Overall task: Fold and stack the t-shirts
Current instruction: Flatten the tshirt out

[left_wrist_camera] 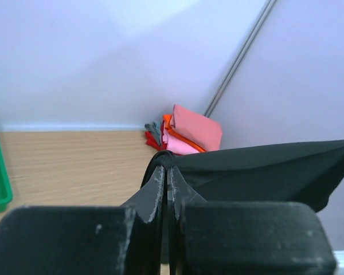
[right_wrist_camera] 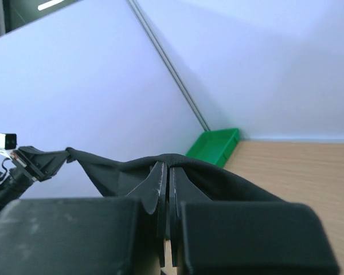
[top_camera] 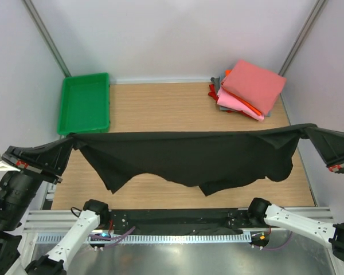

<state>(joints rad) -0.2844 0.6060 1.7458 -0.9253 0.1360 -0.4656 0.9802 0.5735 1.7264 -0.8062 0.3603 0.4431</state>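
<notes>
Wooden table (top_camera: 160, 109) below me, and I've got both ends pinched tight: left gripper (top_camera: 72, 138) clamps one edge of the black shirt (top_camera: 189, 157), right gripper (top_camera: 304, 129) the other. It hangs stretched between them, sagging above the table. Folded stack (top_camera: 249, 89) sits far right, green tray (top_camera: 84, 103) far left.

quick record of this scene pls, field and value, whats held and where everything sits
black t-shirt: unfolded, lifted and stretched across the table, lower edge sagging unevenly
left tool: shut on the shirt's left end
right tool: shut on the shirt's right end
folded stack: far right corner, salmon-pink on top, with pink, red, orange and grey edges showing below
green tray: far left corner, apart from the shirt
</notes>
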